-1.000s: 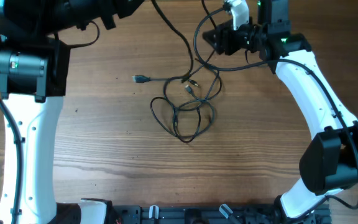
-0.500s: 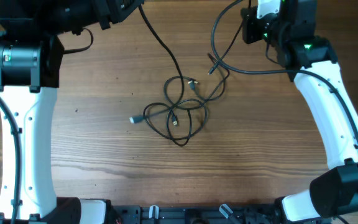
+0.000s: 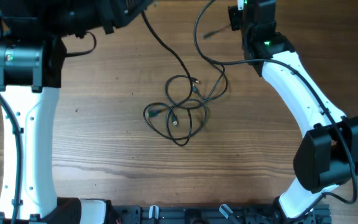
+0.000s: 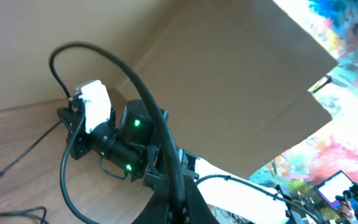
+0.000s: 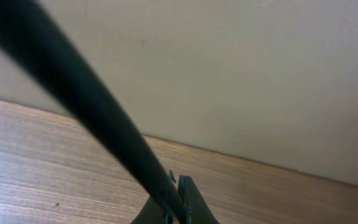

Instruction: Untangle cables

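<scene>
The cables [image 3: 179,111] lie as a tangle of thin black loops in the middle of the table. One strand [image 3: 166,46] rises from the tangle to my left gripper [image 3: 140,5] at the top edge. In the left wrist view the jaws [image 4: 179,208] are shut on this cable [image 4: 148,106]. The same strand [image 3: 199,43] runs on to my right gripper [image 3: 238,17] at the far side, with a plug end [image 3: 209,34] hanging free. In the right wrist view the jaws [image 5: 179,202] are shut on that cable [image 5: 86,99], which crosses the frame, blurred.
The wooden table [image 3: 104,155] carries only the tangle. The left arm [image 3: 23,112] stands along the left side and the right arm [image 3: 303,93] along the right. A beige wall [image 5: 229,74] stands behind the table's far edge.
My right gripper has moved left along the far side with its strand. The plug at the tangle's left has slid right, closer to the loops. The left gripper has moved down a little.
</scene>
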Robot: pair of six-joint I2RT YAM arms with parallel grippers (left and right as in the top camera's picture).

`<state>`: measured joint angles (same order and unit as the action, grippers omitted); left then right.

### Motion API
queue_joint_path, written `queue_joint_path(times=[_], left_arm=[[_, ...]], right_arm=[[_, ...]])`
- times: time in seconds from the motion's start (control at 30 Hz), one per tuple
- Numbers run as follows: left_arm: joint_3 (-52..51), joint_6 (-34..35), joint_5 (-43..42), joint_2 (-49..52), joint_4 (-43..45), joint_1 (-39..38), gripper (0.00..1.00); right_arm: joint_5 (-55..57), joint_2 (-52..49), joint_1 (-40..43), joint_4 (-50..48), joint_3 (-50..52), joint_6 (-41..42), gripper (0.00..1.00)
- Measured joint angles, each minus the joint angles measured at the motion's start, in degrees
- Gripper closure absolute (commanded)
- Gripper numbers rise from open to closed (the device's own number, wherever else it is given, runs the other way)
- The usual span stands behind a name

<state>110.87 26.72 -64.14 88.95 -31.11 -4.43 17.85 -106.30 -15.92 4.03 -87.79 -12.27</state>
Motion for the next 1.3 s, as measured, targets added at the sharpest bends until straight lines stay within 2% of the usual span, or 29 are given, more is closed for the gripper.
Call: queue_joint_path(times=[0.1, 0.2, 0.27, 0.37, 0.53, 0.67, 0.7, 0.73, 0.77, 0.8, 0.83, 0.87, 0.97, 1.03, 1.2, 1.3], left_arm=[[0.0, -1.9, 3.8, 0.3, -2.4, -2.4, 0.96], [0.0, -3.3, 7.9, 1.7, -1.1, -4.2, 0.96], [0.0, -3.8, 9.7, 3.4, 2.6, -5.6, 0.96], [-0.2, -2.4, 11.6, 6.6, 14.4, -9.2, 0.96], [-0.1, 2.8, 19.5, 11.3, 30.5, -18.8, 0.96], [-0.1, 4.2, 26.5, 15.8, 31.6, -26.4, 0.96], [-0.1, 4.4, 27.6, 17.6, 31.5, -28.2, 0.93], [-0.1, 4.5, 28.4, 19.5, 31.1, -29.7, 0.81], [-0.1, 4.8, 28.9, 21.1, 30.3, -30.8, 0.50], [-0.1, 4.9, 29.4, 22.9, 29.2, -31.7, 0.27], [-0.1, 5.1, 29.7, 24.3, 27.8, -32.2, 0.03], [-0.1, 5.3, 30.0, 25.7, 26.2, -32.5, 0.00], [-0.2, 5.6, 31.8, 28.1, 19.8, -32.4, 0.00], [-0.2, 5.1, 32.9, 28.2, 17.0, -31.6, 0.00], [-0.1, 2.4, 35.9, 27.1, 6.6, -26.4, 0.00], [-0.1, -0.9, 38.9, 25.0, -3.5, -21.9, 0.00]], right_arm=[[-1.3, 0.2, 0.0, 0.8, 0.0, 1.9, 0.96], [-5.9, 3.4, 0.8, 4.9, 0.0, 5.2, 0.96], [-10.6, 7.3, 1.8, 8.6, 0.0, 7.1, 0.96], [-17.9, 16.4, 4.8, 16.0, 0.0, 10.6, 0.96], [-25.1, 25.6, 14.6, 25.0, -0.1, 15.7, 0.96], [-26.6, 27.5, 23.3, 33.5, -0.1, 19.4, 0.95], [-26.8, 27.5, 24.7, 35.8, -0.1, 19.9, 0.91], [-26.9, 27.3, 25.7, 37.8, -0.1, 20.2, 0.78], [-26.9, 27.1, 26.7, 39.5, -0.1, 20.6, 0.62], [-27.0, 26.9, 27.3, 40.6, -0.1, 20.7, 0.53], [-27.1, 26.5, 27.7, 41.2, -0.1, 21.0, 0.48], [-27.1, 26.2, 28.0, 41.6, -0.1, 21.2, 0.46], [-27.1, 25.2, 28.1, 42.2, -0.1, 21.4, 0.25], [-27.1, 25.1, 28.1, 42.6, -0.1, 21.4, 0.18], [-27.3, 24.9, 28.1, 45.2, -0.1, 21.3, 0.17], [-31.5, 23.7, 28.1, 46.1, -0.1, 19.8, 0.20]])
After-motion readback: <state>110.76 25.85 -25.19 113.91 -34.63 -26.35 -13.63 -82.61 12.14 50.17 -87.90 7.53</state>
